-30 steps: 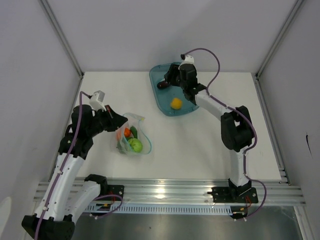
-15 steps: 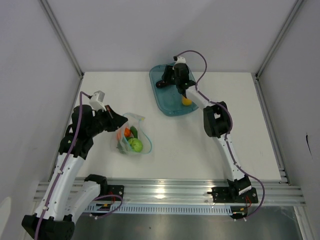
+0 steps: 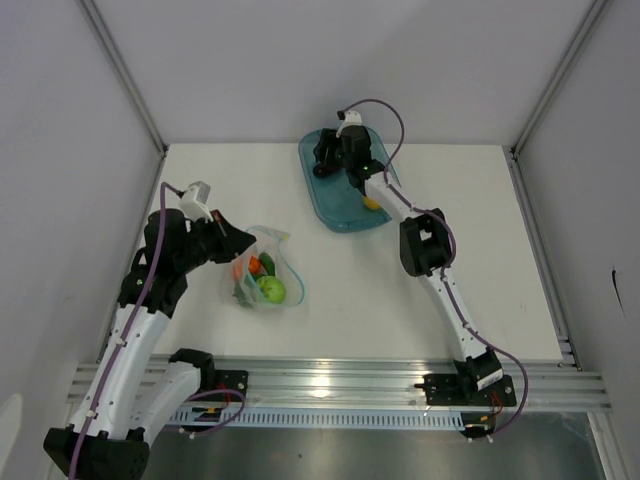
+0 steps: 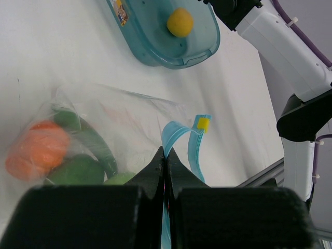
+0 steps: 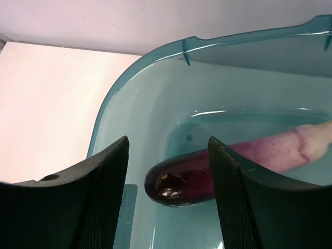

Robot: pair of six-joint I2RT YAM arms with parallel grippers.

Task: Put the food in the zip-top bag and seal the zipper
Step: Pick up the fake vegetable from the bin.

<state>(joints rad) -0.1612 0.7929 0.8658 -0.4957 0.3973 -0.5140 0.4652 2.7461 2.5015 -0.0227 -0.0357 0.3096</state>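
The clear zip-top bag point(image 3: 266, 272) lies on the table, holding an orange-red piece point(image 4: 36, 148), a dark green pepper point(image 4: 88, 139) and a light green fruit point(image 3: 270, 290). My left gripper point(image 3: 238, 243) is shut on the light blue zipper strip point(image 4: 179, 132) at the bag's mouth and holds it up. The purple eggplant point(image 5: 207, 174) lies in the teal tray point(image 3: 330, 205). My right gripper point(image 5: 168, 141) is open, its fingers on either side of the eggplant's dark end, not touching. The yellow ball point(image 4: 179, 22) sits in the tray, partly hidden by the right arm in the top view.
The tray stands at the back middle of the white table point(image 3: 400, 280). Grey walls and metal posts enclose the table. The right arm point(image 4: 282, 44) stretches across the tray's right side. A metal rail point(image 3: 330, 385) runs along the near edge.
My right gripper has moved left and down over the tray, closer to the eggplant at the far-left end. The left gripper and the bag have not moved.
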